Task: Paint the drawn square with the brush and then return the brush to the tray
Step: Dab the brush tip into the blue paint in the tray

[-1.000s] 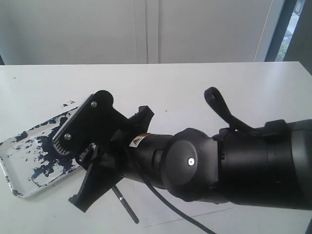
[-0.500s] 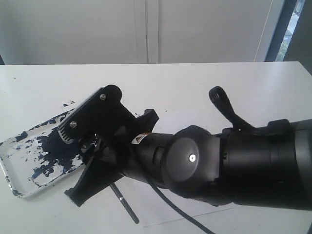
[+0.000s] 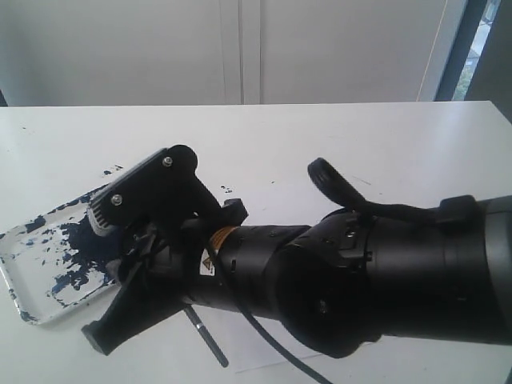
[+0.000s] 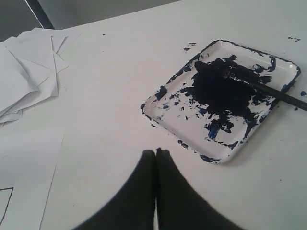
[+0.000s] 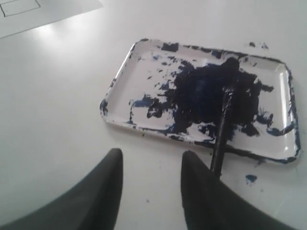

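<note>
- The brush point(image 5: 222, 129), a thin black stick, lies across the tray point(image 5: 144, 76). Its clotted tip is sunk in the big blue-black paint blob point(image 5: 201, 91), and its handle runs out over the raised rim onto the white worktop point(image 5: 57, 96).
- The tray is white with rounded corners, blotched and spattered with the same dark paint on its floor and rim. A few drops dot the worktop just beside it.
- The right pincer point(image 5: 152, 158) hangs near the tray's rim, its two fingers part open with nothing between them.
- The brush handle passes beside one of those fingers and its end is hidden behind that finger. Whether they touch cannot be told.
- The left pincer point(image 4: 156, 154) stands off the tray's corner without touching it, fingers pressed together with no gap, holding nothing.
- The drawn square point(image 5: 19, 7) is a thin black outline on a paper sheet point(image 5: 62, 12). The right wrist view's edge cuts it off, and the part that shows is white inside.
- In the exterior view the right arm's black bulk fills the foreground and covers part of the tray and most of the brush. Only a short length of handle shows beneath it.
- The band near the bristles is hard to make out under the paint.
- A loose pile of papers point(image 4: 29, 62) lies well apart from the tray.
</note>
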